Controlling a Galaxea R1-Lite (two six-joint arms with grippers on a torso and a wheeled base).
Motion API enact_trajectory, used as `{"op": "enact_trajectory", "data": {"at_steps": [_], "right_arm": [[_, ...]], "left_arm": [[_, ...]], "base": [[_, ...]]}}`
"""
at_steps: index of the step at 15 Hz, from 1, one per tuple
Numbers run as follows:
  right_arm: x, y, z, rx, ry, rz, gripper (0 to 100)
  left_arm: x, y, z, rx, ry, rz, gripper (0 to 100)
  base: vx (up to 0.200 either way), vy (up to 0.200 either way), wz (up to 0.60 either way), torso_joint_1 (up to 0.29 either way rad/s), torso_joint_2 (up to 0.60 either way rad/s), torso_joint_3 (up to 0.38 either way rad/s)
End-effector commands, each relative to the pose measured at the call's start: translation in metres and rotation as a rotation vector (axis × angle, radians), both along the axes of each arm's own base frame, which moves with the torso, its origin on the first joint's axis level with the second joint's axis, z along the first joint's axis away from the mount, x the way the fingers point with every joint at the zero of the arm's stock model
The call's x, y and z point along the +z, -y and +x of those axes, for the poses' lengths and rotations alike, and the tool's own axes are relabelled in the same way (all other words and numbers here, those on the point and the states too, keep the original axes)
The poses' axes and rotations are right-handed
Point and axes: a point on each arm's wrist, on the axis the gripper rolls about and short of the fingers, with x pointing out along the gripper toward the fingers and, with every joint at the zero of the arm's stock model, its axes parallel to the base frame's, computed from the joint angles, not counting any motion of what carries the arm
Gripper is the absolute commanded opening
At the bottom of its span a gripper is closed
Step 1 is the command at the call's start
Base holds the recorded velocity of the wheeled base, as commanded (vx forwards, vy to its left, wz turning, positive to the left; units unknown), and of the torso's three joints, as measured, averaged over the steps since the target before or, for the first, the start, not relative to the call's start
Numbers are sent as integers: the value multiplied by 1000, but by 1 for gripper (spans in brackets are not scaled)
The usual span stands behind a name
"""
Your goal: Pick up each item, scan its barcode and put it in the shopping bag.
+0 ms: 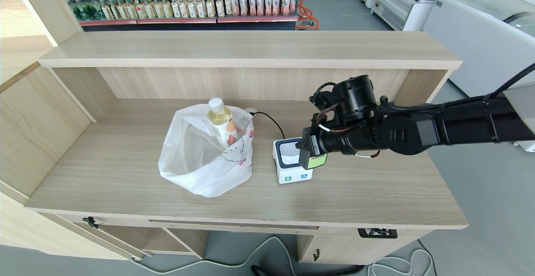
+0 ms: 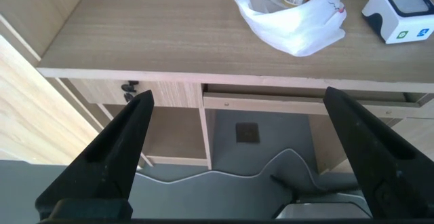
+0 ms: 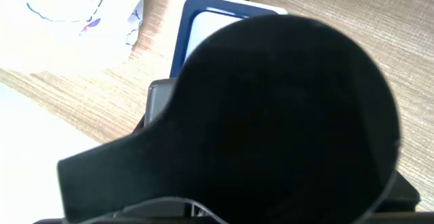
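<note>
Item (image 1: 317,161) over the barcode scanner (image 1: 292,178), clamped in the right end effector (image 1: 309,157).

Left end effector (image 2: 239,102) hangs spread wide and empty, low before the desk (image 1: 355,192) front. On the desk the white shopping bag (image 1: 200,171) slumps open with a bottle (image 1: 219,117) upright inside. Just beside it, the scanner sits under the gripped item, pale green on the side that shows. Likely risks: barcode turned from the window, so no read, or the limp bag rim snagging it.

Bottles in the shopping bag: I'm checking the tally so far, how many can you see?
1: a white-capped bottle stands upright in the shopping bag, left of the scanner. More could be hidden behind the bag's folds.
</note>
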Motion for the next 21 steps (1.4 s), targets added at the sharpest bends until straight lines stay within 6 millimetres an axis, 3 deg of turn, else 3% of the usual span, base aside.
{"op": "enact_trajectory", "data": {"at_steps": [1, 10, 17, 21], "right_arm": [[-5, -9, 2, 17, -4, -2, 0], [-30, -31, 18, 5, -9, -32, 0], [-39, -42, 32, -2, 10, -26, 0], [-34, -43, 35, -4, 25, -13, 0]], "left_arm": [[0, 0, 0, 0, 0, 0, 100], [0, 0, 0, 0, 0, 0, 100], [0, 0, 0, 0, 0, -1, 100], [0, 0, 0, 0, 0, -1, 100]], "base": [[0, 0, 0, 0, 0, 0], [0, 0, 0, 0, 0, 0], [0, 0, 0, 0, 0, 0], [0, 0, 0, 0, 0, 0]]}}
